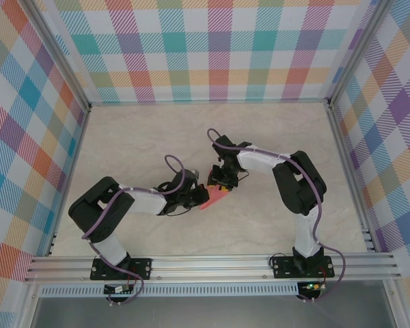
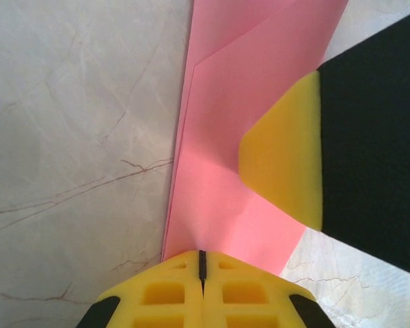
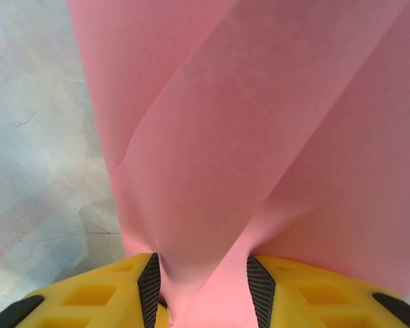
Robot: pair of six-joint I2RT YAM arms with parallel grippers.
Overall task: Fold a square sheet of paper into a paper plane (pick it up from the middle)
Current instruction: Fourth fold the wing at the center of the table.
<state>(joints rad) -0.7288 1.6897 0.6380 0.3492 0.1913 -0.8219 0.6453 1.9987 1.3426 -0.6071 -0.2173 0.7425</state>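
Overhead, the pink paper (image 1: 215, 199) sits near the middle of the table (image 1: 137, 137), a little toward the near edge, between the two claw heads. A small slanted wedge of it is exposed there. The rest is covered by the left claw (image 1: 195, 195) and the right claw (image 1: 223, 183), and neither grip can be read in that view. The left wrist camera settles the first: the left claw (image 2: 201, 268) has its yellow fingers pressed together with no gap, and the near end of the paper (image 2: 219, 137) is pinched in the seam. From there the paper runs away in folded layers with one slanted flap edge, and its far end is cut off by the frame. One yellow-and-black finger (image 2: 287, 164) of the right claw lies against the paper's right side; the second finger cannot be made out. The right wrist camera shows the right claw (image 3: 203, 290) part open around a bunched fold of paper (image 3: 246, 137), not yet gripping it. Whether the paper touches the table cannot be told.
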